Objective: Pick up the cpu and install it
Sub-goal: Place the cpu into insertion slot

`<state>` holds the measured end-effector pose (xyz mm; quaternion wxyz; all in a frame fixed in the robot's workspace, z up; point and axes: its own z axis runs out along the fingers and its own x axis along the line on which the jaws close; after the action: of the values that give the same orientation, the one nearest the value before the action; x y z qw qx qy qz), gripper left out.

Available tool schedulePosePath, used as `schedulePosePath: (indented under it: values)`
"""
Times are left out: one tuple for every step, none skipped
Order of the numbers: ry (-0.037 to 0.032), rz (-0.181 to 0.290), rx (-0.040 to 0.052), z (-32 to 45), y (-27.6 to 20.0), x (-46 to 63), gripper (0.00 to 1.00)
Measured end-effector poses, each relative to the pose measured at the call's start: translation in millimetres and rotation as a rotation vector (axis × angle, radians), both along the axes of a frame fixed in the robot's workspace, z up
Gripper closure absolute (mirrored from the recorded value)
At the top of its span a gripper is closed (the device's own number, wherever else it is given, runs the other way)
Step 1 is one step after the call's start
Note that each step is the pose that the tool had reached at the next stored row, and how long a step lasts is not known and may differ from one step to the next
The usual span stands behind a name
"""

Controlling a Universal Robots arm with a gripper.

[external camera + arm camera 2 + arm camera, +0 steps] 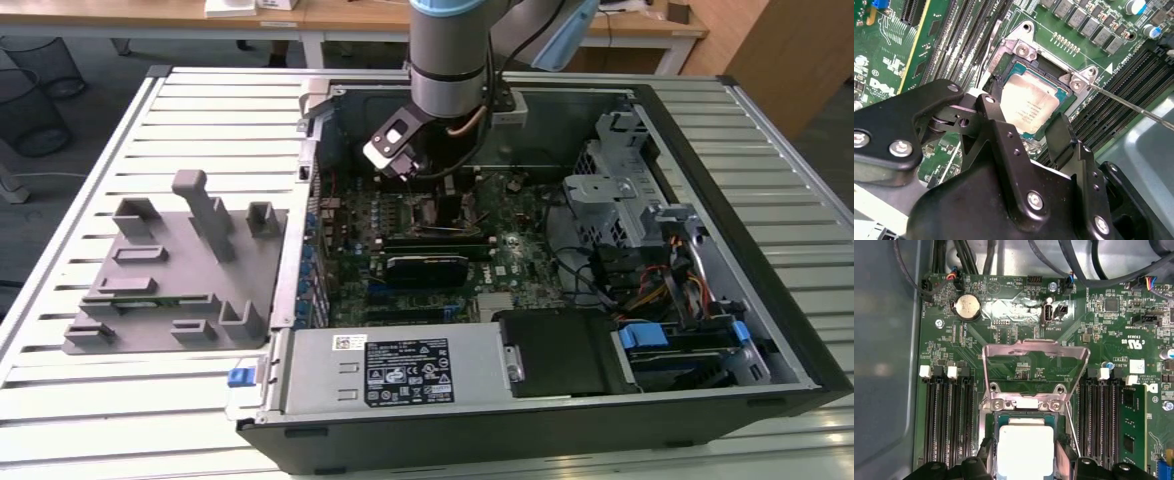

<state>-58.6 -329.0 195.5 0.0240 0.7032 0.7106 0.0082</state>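
Second wrist view: my part-open gripper (1028, 111) is around the cpu (1026, 100) at its socket (1021, 50); first wrist view shows the lid (1036, 344) raised

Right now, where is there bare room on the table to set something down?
Bare slats of the table lie beyond the gray fixture, also in front of it, and on the exterior view's right of the computer case. Inside the case it is crowded, with the arm over the motherboard.
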Motion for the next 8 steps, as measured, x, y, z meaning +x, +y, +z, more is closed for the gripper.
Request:
schedulePosePath:
  values:
    - [0.0,0.0,0.0,0.0,0.1,0.0,0.39]
    - [0.0001,0.0,0.0,0.0,0.3,0.0,0.39]
    - [0.0,0.0,0.0001,-0.1,0.4,0.0,0.39]
    - [0.0001,0.0,0.0001,-0.3,0.5,0.0,0.39]
    - [0.0,0.0,0.0004,-0.6,0.6,0.0,0.39]
    - [0.0001,0.0,0.0005,-0.8,0.6,0.0,0.39]
    - [0.0002,0.0,0.0006,-1.1,0.7,0.0,0.39]
    - [0.0002,0.0,0.0007,-1.3,0.9,0.0,0.39]
